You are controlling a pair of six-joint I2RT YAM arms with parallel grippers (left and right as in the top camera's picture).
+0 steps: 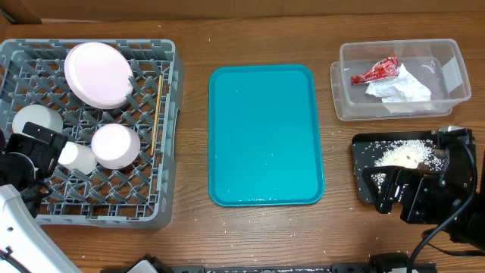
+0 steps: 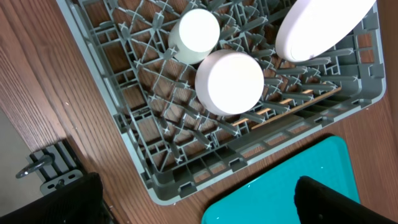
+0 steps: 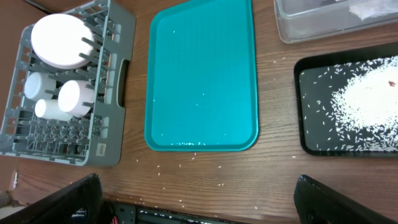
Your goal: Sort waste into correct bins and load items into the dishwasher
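The grey dish rack [image 1: 170, 83] at the left holds the pinkish plate [image 1: 98, 73], a white dish [image 1: 115, 145], a small white cup [image 1: 77, 157], a pale bowl [image 1: 36, 120] and chopsticks [image 1: 157, 114]. The clear tub [image 1: 455, 72] holds the red wrapper [image 1: 375, 72] and the white napkin [image 1: 399, 89]. The black tray [image 1: 364, 148] holds rice [image 1: 405, 155] and a small brown scrap [image 3: 390, 82]. My left gripper [image 1: 34, 152] [image 2: 196, 205] is open and empty over the rack's left side. My right gripper [image 1: 398, 193] [image 3: 199, 205] is open and empty at the black tray's front edge.
The teal serving tray [image 1: 265, 136] lies bare in the middle between the rack and the bins. Loose rice grains [image 3: 186, 155] are scattered on the wooden table in front of it. The table's front edge runs just below both arms.
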